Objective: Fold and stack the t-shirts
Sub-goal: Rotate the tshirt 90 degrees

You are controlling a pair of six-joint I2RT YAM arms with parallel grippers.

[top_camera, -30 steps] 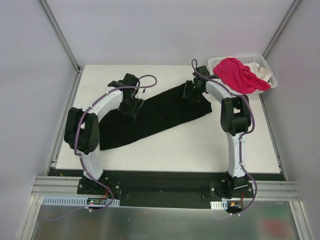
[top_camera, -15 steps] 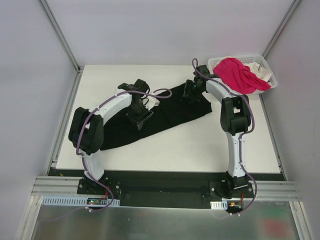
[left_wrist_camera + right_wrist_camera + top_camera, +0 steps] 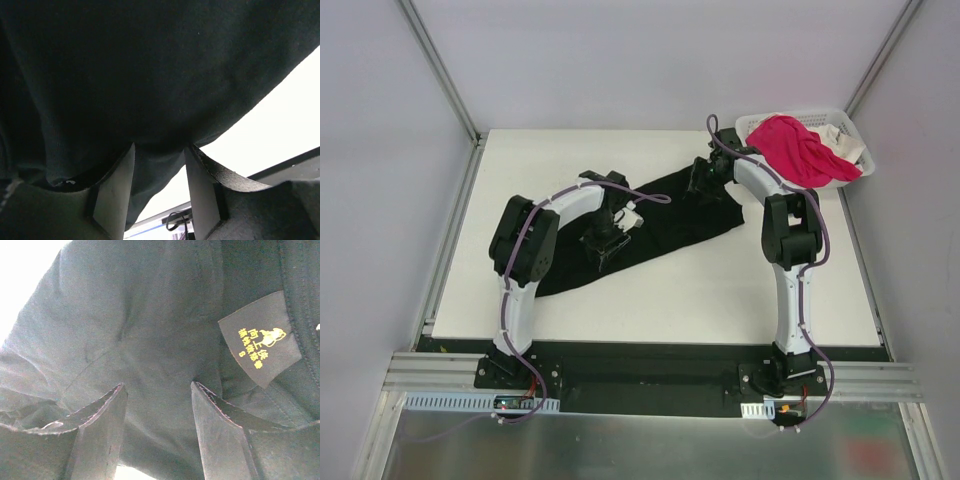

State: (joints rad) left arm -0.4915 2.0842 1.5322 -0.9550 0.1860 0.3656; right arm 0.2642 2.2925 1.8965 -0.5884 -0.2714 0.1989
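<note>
On the table (image 3: 720,300), black t-shirt (image 3: 670,212) under left tool (image 3: 159,148) and right tool (image 3: 157,385), grips unclear.

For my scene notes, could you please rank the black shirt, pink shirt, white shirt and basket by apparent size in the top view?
1. black shirt, clearly largest
2. basket and pink shirt: too alike to rank
3. white shirt, smallest, though mostly hidden
</note>
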